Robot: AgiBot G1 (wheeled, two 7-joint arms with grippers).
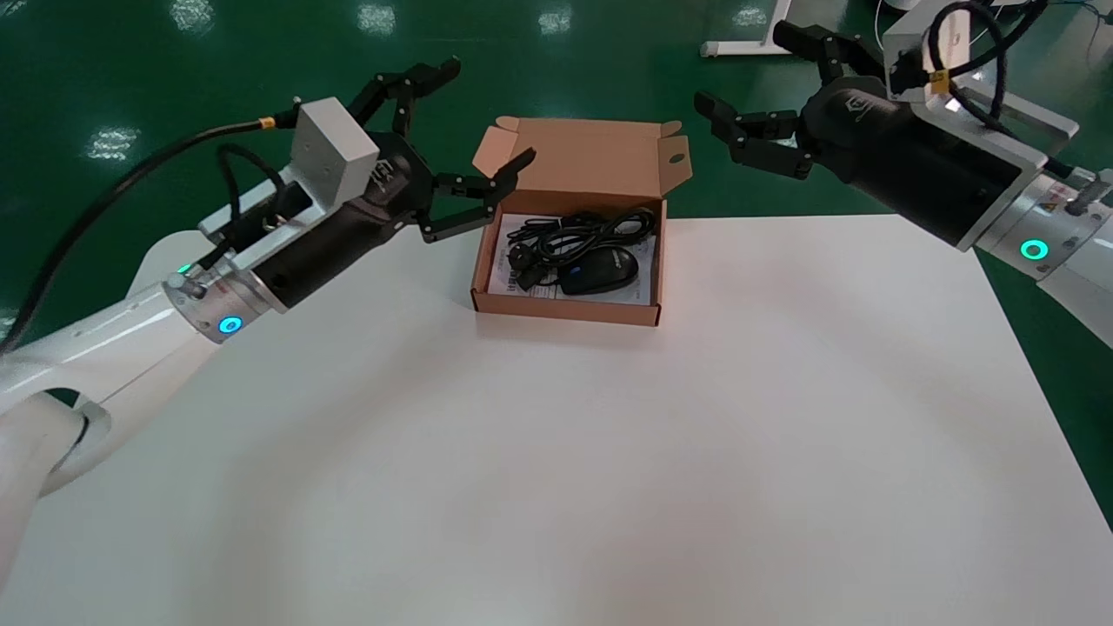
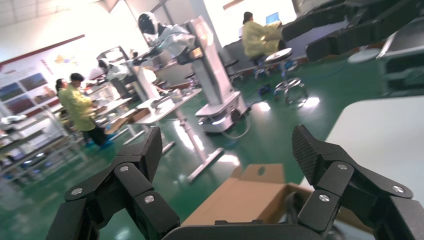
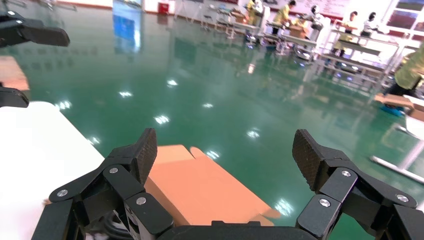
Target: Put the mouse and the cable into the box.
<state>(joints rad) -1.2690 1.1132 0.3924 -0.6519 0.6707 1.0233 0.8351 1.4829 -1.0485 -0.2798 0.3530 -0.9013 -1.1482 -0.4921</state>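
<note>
- The box point(image 1: 565, 309) sits open on the white surface point(image 1: 609, 452), close to the surface's far edge, with its lid flap standing up at the back.
- The mouse point(image 1: 600, 271) lies inside the box, toward its front and right wall.
- The cable point(image 1: 574, 233) is bundled inside the box too, behind the mouse and touching it, spread across the back half.
- A printed sheet point(image 1: 507, 271) lines the box floor beneath both.
- The left hand point(image 1: 489, 113) hovers just left of the box, by the lid's left corner, holding nothing. Its fingers point(image 2: 148, 148) are spread wide apart.
- The right hand point(image 1: 743, 69) hangs to the right of the box and above it, past the lid's right flap, over the green floor point(image 1: 174, 52). Its fingers point(image 3: 145, 150) are likewise spread wide and it is empty.
- Neither hand touches the box.
</note>
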